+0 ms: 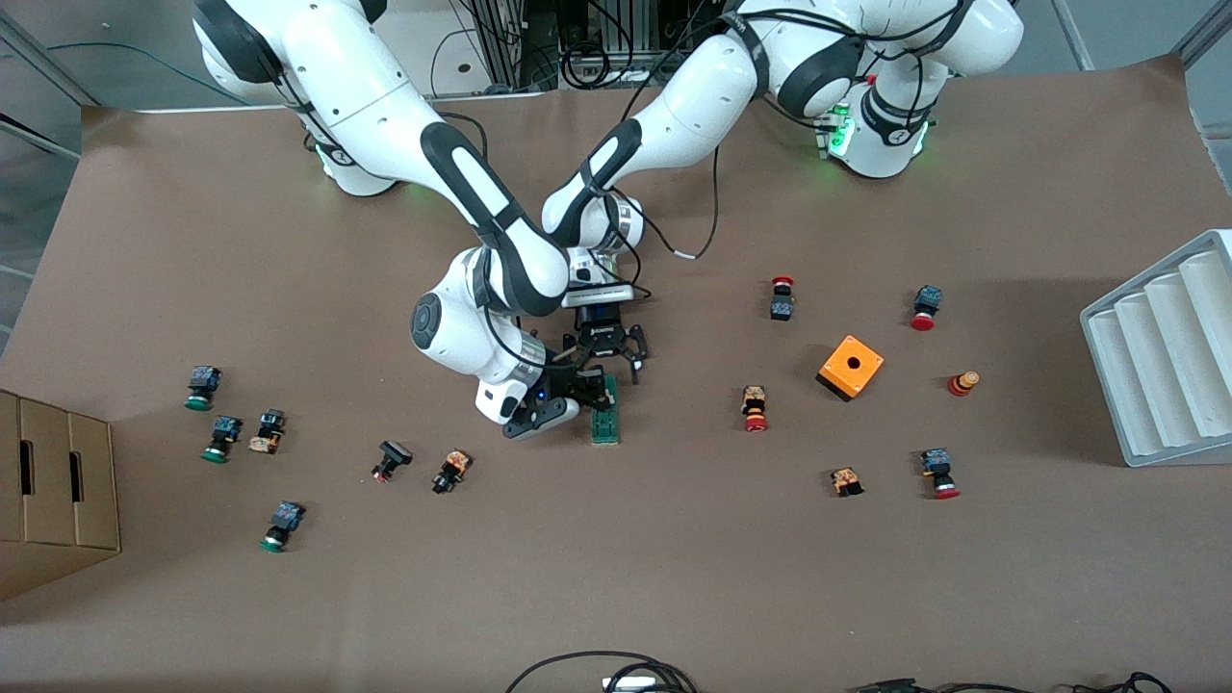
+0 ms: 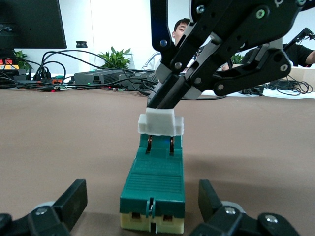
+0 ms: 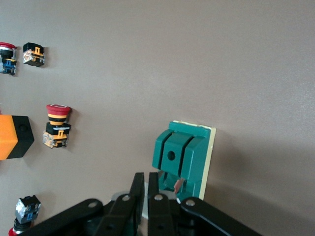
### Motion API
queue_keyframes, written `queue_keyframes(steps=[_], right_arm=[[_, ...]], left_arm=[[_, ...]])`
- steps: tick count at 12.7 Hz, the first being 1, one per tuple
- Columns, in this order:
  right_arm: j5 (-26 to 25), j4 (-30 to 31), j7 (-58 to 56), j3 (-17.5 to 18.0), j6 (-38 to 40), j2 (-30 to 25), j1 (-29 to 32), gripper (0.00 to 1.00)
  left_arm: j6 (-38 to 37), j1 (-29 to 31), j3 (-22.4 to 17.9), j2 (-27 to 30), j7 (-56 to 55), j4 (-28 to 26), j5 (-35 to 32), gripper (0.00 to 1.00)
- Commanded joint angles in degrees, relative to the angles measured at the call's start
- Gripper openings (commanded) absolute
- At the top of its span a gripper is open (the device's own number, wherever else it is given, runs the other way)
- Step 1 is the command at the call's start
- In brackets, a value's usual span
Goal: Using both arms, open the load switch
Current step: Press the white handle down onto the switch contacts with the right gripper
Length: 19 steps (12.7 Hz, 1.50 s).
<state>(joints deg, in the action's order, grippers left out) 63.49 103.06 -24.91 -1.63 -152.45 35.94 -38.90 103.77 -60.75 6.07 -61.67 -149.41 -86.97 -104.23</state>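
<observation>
Load switch (image 1: 604,416) lies mid-surface (image 1: 674,577); right gripper (image 2: 165,101), fingers clamped on its white lever (image 2: 160,123); left gripper (image 2: 140,206) straddles the body, fingers apart (not gripping); lever-lifting step in hand; next calls for bracing.

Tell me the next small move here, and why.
Probably the left hand should close on the load switch to brace it. Its fingers stand open on either side of the green body, while the right hand is already shut on the white lever, so pulling now could drag the loose switch.
</observation>
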Motion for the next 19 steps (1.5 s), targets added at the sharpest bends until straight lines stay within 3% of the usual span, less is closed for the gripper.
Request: queue_keyframes(steps=[1, 19], right_arm=[[1.9, 2.6, -1.5, 0.0, -1.3, -1.5, -1.1, 0.10], [1.9, 4.3, -4.0, -0.1, -1.5, -1.3, -1.6, 0.10]], left_arm=[[0.3, -1.1, -0.1, -3.5, -1.9, 1.9, -0.7, 1.00], [0.5, -1.1, -0.1, -3.5, -1.9, 2.0, -0.7, 1.00]])
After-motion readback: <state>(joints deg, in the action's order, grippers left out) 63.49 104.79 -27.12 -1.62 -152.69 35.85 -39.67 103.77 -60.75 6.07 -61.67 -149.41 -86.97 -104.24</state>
